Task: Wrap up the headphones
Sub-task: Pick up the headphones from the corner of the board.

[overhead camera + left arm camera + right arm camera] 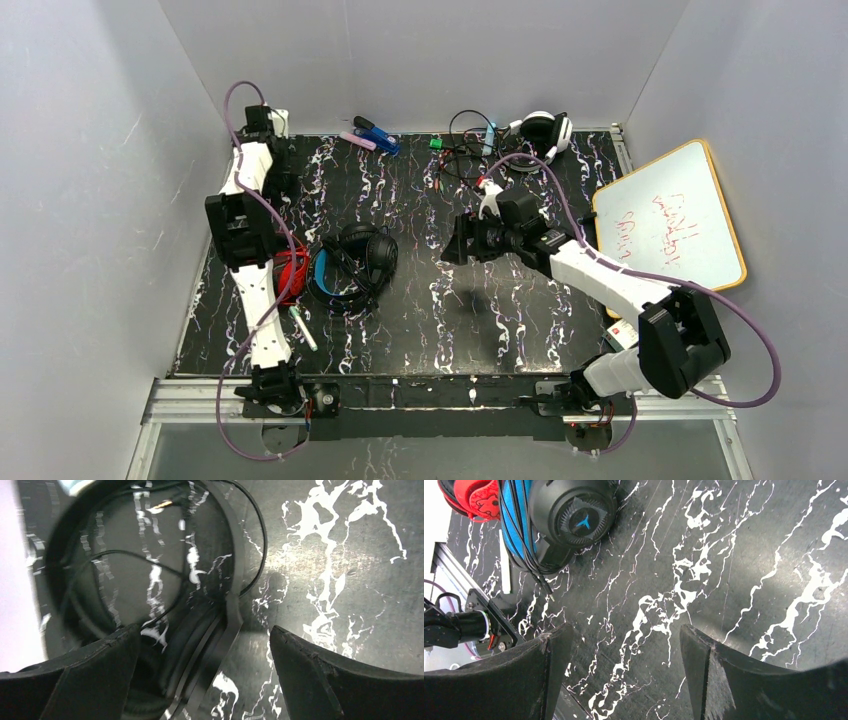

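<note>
On black white-veined tabletop [430,310], grey walls [450,60] around: headphones [355,262] left, whiteboard [668,215] right

1. Left pair [291,268] and right pair [358,262] of headphones lie touching on the table's [440,310] left half.
2. Marker [303,328] lies just before them.
3. Third headset [541,130] at back edge, right of centre.
4. Whiteboard [668,215] beside right edge.

The left arm [250,290] reached straight ahead from its base, and the left gripper [202,637] had its 2 fingers spread wide, holding nothing. The right arm [600,275] stretched forward and leftward, the right gripper [624,632] likewise parted and empty.
</note>
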Available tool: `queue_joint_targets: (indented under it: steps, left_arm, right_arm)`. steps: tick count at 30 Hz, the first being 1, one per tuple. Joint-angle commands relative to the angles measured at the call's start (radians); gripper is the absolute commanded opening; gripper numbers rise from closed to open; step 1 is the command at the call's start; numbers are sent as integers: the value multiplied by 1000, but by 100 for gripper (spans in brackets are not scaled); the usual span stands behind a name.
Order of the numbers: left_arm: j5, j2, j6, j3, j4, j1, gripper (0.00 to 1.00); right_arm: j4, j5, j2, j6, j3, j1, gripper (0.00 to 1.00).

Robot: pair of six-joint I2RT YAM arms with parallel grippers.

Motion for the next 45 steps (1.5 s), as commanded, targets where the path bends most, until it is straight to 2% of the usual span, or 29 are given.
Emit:
queue_joint_targets:
  steps: [1,5,6,9,10,13,16,20,24,27,30,33,36,38,43,45]
  left_arm:
    - [101,77,34,105,-91,-6,98]
    - [85,110,21,129,-115,-7,96]
    - [89,106,16,123,-117,-7,90]
    - [110,72,-17,85,-113,-13,55]
    - [115,56,-25,70,-113,-17,46]
    - [142,9,-51,29,-112,-29,29]
    - [178,-48,-76,4,-112,-50,21]
    - [190,-149,-103,9,-105,-129,20]
    - [225,-220,-116,55,-96,-289,20]
    - [240,-265,-159,113,-76,-378,20]
    - [314,-309,-244,197,-30,-470,20]
    - [448,-365,-376,197,118,-564,15]
    - [604,-412,-611,114,368,-641,14]
    - [676,-426,-709,83,519,-694,14]
    - [729,-454,-857,-14,748,-727,16]
    - [722,-462,-831,-64,725,-727,16]
  right_arm:
    - [-8,4,4,-31,76,-11,85]
    - [-21,19,-12,-31,73,-18,85]
    - [-19,19,-18,-28,68,-18,85]
    - [-11,12,-28,-15,56,-22,84]
    - [-11,9,-31,-14,56,-22,83]
    - [-37,21,-48,-12,67,-23,80]
    - [-69,59,-96,-2,63,-23,80]
    - [-79,90,-190,29,6,-22,81]
    - [-163,168,-268,40,-7,-23,81]
    - [-214,223,-354,54,-20,-23,82]
    - [-237,262,-430,62,-36,-22,82]
    - [-242,288,-464,65,-40,-22,82]
    - [-237,341,-448,70,-33,-22,82]
    - [-240,357,-428,80,-20,-23,82]
    - [-198,356,-433,96,-31,-22,82]
    - [-170,347,-448,99,-50,-22,82]
